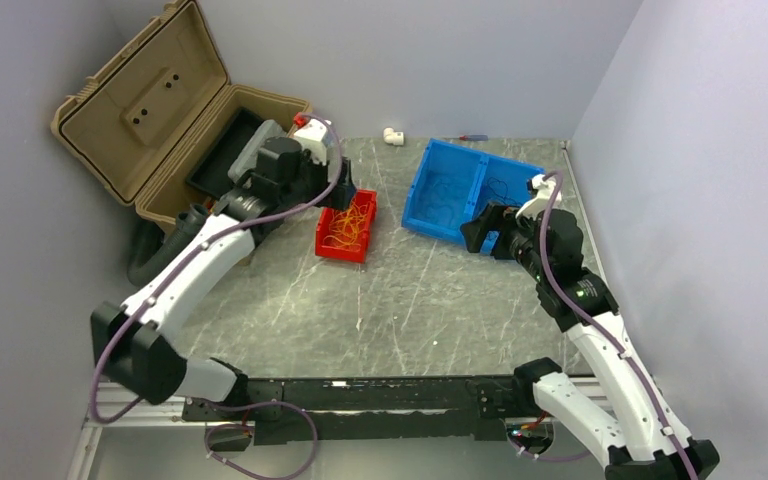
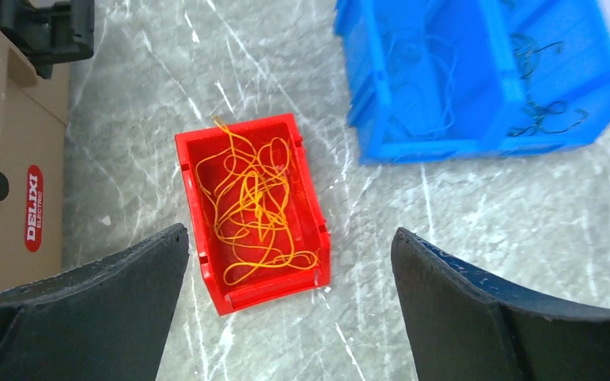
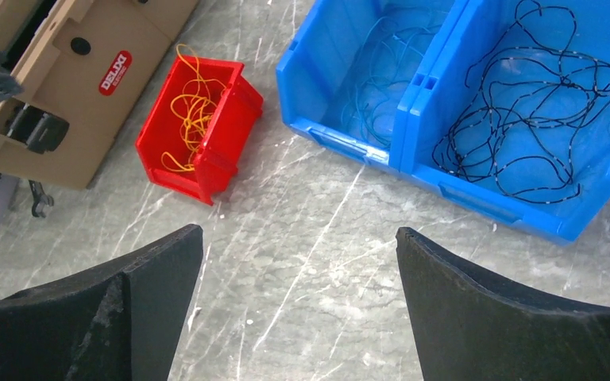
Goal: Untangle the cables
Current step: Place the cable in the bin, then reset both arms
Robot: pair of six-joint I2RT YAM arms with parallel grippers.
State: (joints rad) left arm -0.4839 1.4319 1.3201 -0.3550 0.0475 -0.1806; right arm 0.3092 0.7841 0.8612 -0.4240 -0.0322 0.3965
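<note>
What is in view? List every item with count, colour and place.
yellow-orange cables: one tangle, yellow-orange, inside the red bin
blue cables: one loose bundle, blue, left blue bin
black cables: one loose bundle, black, right blue bin
red bin: one, red, mid-table
blue bins: two, blue, side by side right of the red bin
tan case: one, tan with a red label, lid open, far left
white fitting: one, white, far table edge
table: one, grey marbled
left tool: one, black, open, above the red bin
right tool: one, black, open, near the blue bins
</note>
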